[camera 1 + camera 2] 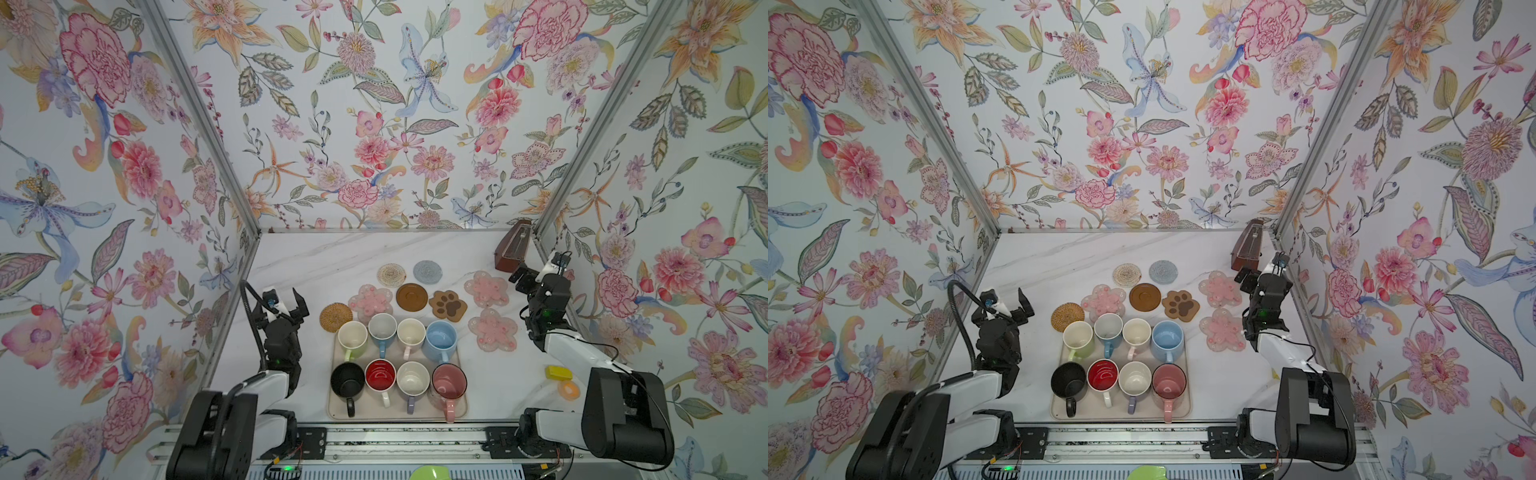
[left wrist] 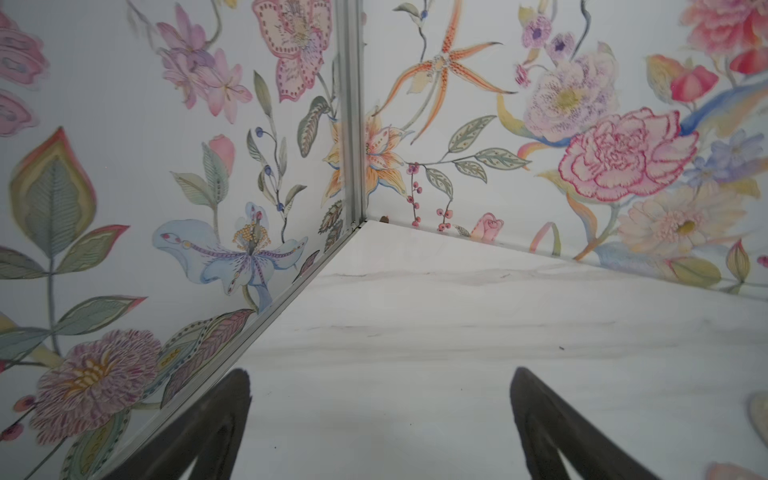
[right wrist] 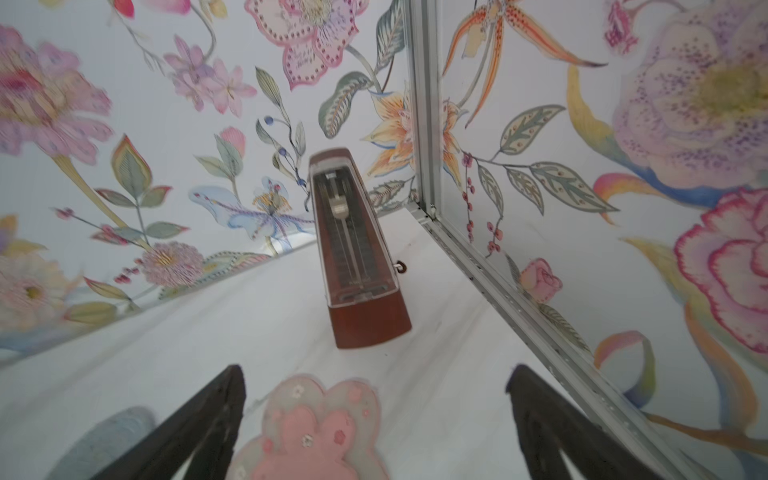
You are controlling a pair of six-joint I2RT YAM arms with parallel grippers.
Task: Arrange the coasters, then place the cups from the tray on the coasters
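on your left the flowered wall (image 1: pixel 124 249) stands close to the left end effector (image 2: pixel 380 390). its fingers (image 2: pixel 216 424) are spread wide and hold nothing. it hangs over bare desk (image 1: pixel 328 253), and you have a thin free strip between it and the tray (image 1: pixel 430 412). the beige tray lies at the near middle of the desk. all eight cups (image 1: pixel 380 375) stand upright in it, in two rows of four, packed side by side. far row: light green, blue, cream, light blue. near row: black, red inside, white with a lavender handle, pink. the coasters (image 1: pixel 1145 296) lie flat just behind the tray: the rattan round (image 1: pixel 336 317) by its far left corner, then a pink flower (image 1: pixel 370 300), the beige woven round (image 1: pixel 391 274), the brown disc (image 1: pixel 411 296), the grey-blue round (image 1: pixel 427 271) and the paw (image 1: pixel 448 306). two more pink flowers (image 1: pixel 486 289) lie off the tray's far right corner. behind them the desk is free up to the back wall (image 1: pixel 374 145). the right end effector (image 3: pixel 374 374) is wide open and empty, right by the farther flower, with the brown metronome (image 3: pixel 361 257) ahead of it and the right wall (image 1: pixel 665 249) close by.
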